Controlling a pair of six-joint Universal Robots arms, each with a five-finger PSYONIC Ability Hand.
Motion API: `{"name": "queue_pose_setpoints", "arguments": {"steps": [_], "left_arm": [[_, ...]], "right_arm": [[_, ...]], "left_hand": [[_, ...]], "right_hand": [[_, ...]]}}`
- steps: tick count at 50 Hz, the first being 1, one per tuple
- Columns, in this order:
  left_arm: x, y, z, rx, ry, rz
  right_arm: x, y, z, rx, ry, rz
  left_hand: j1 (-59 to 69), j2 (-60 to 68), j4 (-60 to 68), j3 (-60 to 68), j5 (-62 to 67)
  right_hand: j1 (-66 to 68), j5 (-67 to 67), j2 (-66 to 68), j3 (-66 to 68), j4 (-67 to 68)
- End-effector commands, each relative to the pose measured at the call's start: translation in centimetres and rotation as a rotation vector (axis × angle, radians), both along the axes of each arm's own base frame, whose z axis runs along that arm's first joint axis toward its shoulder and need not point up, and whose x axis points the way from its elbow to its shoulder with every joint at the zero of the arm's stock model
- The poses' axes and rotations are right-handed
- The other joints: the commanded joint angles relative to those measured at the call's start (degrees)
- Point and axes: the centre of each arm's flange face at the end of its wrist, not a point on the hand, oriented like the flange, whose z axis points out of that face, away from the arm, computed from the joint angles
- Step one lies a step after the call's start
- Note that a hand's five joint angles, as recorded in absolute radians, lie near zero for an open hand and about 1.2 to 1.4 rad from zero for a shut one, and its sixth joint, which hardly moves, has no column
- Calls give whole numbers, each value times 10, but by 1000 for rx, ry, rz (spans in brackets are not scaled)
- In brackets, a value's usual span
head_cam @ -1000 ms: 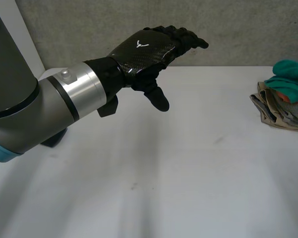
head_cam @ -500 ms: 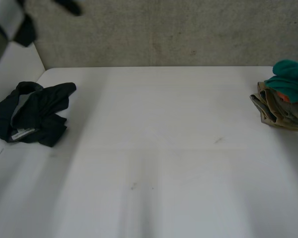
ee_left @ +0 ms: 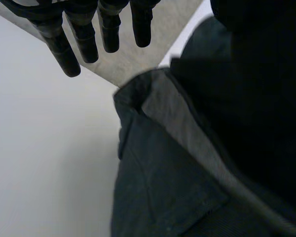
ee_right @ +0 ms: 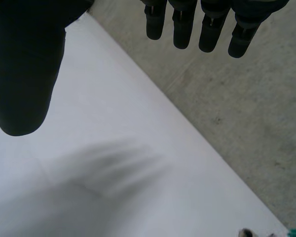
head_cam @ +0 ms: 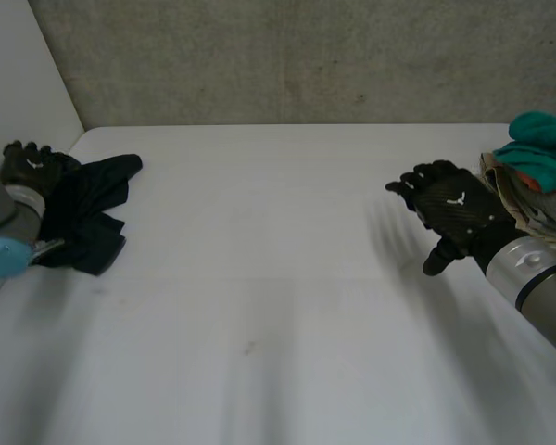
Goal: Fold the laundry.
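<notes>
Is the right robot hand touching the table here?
Apart. In the right wrist view the right robot hand hangs in the air, fingers straight, with the table well below.

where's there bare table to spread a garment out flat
The wide middle of the white table is bare, from the black garment across to the right hand. Crowded: the left edge, where the left hand is at the garment, and the right edge, with the clothes pile.

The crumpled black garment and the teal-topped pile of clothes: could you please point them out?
Crumpled black garment (head_cam: 93, 199), head view, on its middle.
Teal-topped pile of clothes (head_cam: 542, 139), head view, on the teal top cloth.
</notes>
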Motion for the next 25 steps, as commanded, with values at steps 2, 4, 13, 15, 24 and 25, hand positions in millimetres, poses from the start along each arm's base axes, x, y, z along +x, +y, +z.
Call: {"name": "queue_pose_setpoints", "arguments": {"steps": [2,4,13,15,24,25], "left_arm": [[4,-23,-48,-64,-115,-74],[-3,-22,-42,-75,-113,-92],[-74,32,74,-246,-53,-210],[-100,58,105,-282,38,-273],[-191,167,132,-150,356,-554],[-202,180,122,-94,364,-585]], "right_arm": [[-3,5,-12,15,34,-12],[-3,4,-12,13,33,-13],[-3,4,-11,8,31,-13],[-3,4,-11,9,30,-15],[-4,4,-9,9,24,-22],[-4,4,-9,9,25,-25]], "left_hand": [[687,678,680,677,670],[690,681,684,680,673],[690,681,684,680,673],[690,681,684,680,673],[690,681,684,680,673],[690,681,684,680,673]], "right_hand": [[-27,-27,-21,-20,-19],[-27,-27,-21,-20,-19],[-27,-27,-21,-20,-19],[-27,-27,-21,-20,-19],[-27,-27,-21,-20,-19],[-27,-27,-21,-20,-19]]}}
